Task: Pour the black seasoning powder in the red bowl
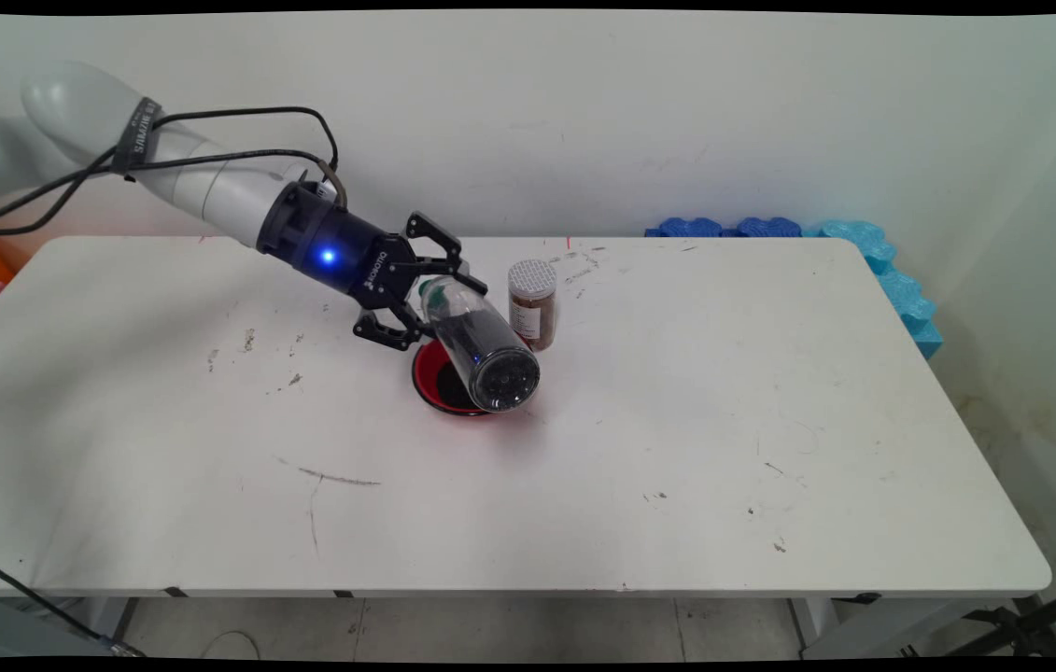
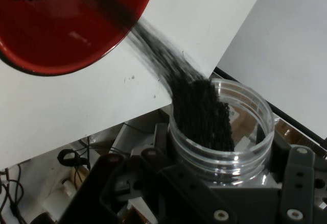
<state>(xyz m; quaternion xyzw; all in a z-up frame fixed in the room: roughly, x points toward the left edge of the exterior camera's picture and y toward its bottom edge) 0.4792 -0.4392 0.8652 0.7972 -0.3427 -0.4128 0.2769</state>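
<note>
Your black two-finger gripper [image 1: 434, 294] has its jaws clamped on a clear plastic jar [image 1: 481, 345] near its open mouth, holding it tilted in the air above a red shallow bowl [image 1: 434, 378]. The jar's base points toward the tabletop's near edge. In the hand view, black granules [image 2: 199, 106] stream from the jar's open mouth [image 2: 225, 132] toward the bowl [image 2: 61, 25], where a dark heap already lies. The bowl sits about mid-way across the white tabletop [image 1: 677, 420], toward its far edge. Just beside the jar, on the far side, stands a small spice jar with a white perforated lid and brown contents [image 1: 532, 303]. Blue foam blocks [image 1: 864, 252] line the far right corner.
</note>
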